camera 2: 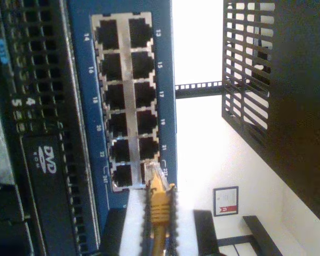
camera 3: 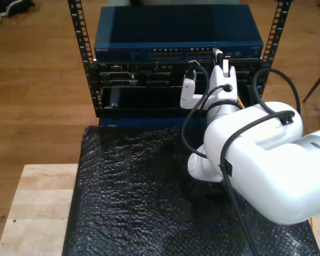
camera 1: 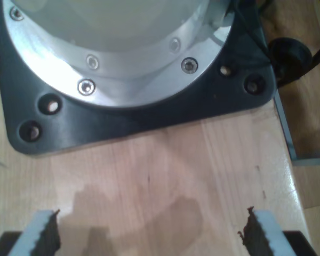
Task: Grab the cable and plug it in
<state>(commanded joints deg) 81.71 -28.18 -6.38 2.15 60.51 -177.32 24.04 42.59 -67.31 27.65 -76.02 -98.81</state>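
Second wrist view: cable [camera 2: 159, 213] seen pinched between dark fingers [camera 2: 113, 234] of my second gripper [camera 2: 159, 234], yellow-orange boot upright between them, clear plug [camera 2: 153, 178] projecting ahead of the fingertips. Plug tip placed at the last pair of ports on the blue switch [camera 2: 85, 117], touching or just entering the port beside the printed 23; full seating not confirmable at this resolution. Held by the boot, judged so that the plug stays stiff and aligned with the port opening rather than drooping.

Exterior view: second arm [camera 3: 256, 160] extended from the exterior view's right toward the rack [camera 3: 80, 64], wrist brought level with the switch's port row [camera 3: 192, 53], judged a straight-in approach for insertion. A sliver of yellow-orange noted beside the wrist [camera 3: 237, 101].

First wrist view: my first gripper [camera 1: 152, 234] spread wide, nothing between the ridged fingers [camera 1: 45, 234], parked over the wooden counter [camera 1: 165, 176] facing a dark base plate [camera 1: 122, 128] with a silver bolted flange [camera 1: 122, 85]. Judged held clear so as not to obstruct the insertion.

Step in hand, as judged: final push of the plug into the port. Risk, as judged: slight misalignment jamming the plug tab against the port edge.
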